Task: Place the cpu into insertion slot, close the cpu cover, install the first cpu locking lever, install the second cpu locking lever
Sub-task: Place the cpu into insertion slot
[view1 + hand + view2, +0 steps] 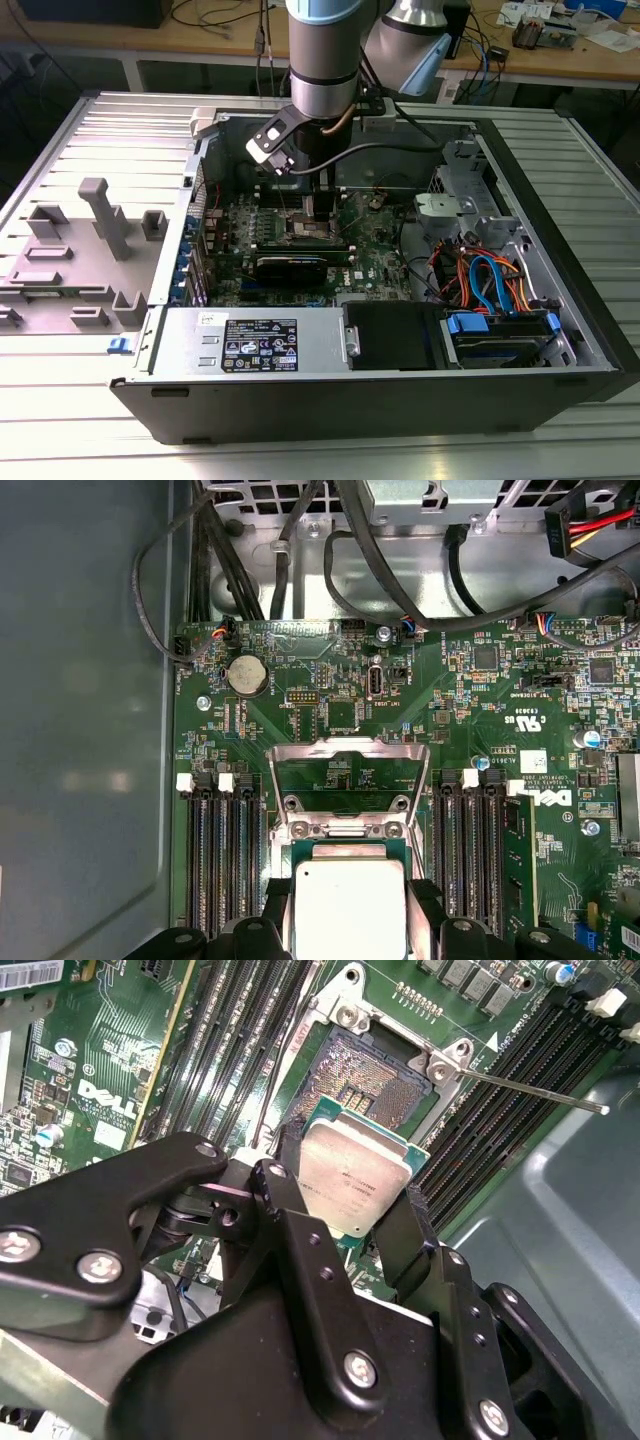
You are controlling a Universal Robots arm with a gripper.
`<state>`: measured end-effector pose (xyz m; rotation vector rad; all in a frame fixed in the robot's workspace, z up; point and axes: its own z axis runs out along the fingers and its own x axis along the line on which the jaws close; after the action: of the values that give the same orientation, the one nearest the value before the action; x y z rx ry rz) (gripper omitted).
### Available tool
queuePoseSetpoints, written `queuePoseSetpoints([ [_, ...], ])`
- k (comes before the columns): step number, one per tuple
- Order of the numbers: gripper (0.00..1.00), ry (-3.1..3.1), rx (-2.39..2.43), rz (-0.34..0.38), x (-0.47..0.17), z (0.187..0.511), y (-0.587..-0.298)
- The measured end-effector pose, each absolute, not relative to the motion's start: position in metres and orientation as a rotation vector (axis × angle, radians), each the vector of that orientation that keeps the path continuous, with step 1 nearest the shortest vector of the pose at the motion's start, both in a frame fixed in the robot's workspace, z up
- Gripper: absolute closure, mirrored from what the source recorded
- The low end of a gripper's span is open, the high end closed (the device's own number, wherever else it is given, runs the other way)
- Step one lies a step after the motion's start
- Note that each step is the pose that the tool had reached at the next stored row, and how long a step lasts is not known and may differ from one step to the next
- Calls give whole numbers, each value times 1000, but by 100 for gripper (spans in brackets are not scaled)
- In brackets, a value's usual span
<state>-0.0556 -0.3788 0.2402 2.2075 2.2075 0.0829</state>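
Over the green board [400, 710], near its open socket [385, 1070], the end effector [350, 1190] pinches the cpu [352, 1172].

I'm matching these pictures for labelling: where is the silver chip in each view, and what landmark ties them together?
Exterior view: the chip is hidden inside the tool, over the middle of the green board.
Second wrist view: chip clamped in the tool, near the open socket.
First wrist view: chip in the tool, before the raised metal frame.
Shared landmark: the black slots flanking the socket.
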Motion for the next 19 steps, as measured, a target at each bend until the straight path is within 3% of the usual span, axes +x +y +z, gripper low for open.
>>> queuePoseSetpoints([
  [19,46,2208,2207,83,-62,218,-378],
])
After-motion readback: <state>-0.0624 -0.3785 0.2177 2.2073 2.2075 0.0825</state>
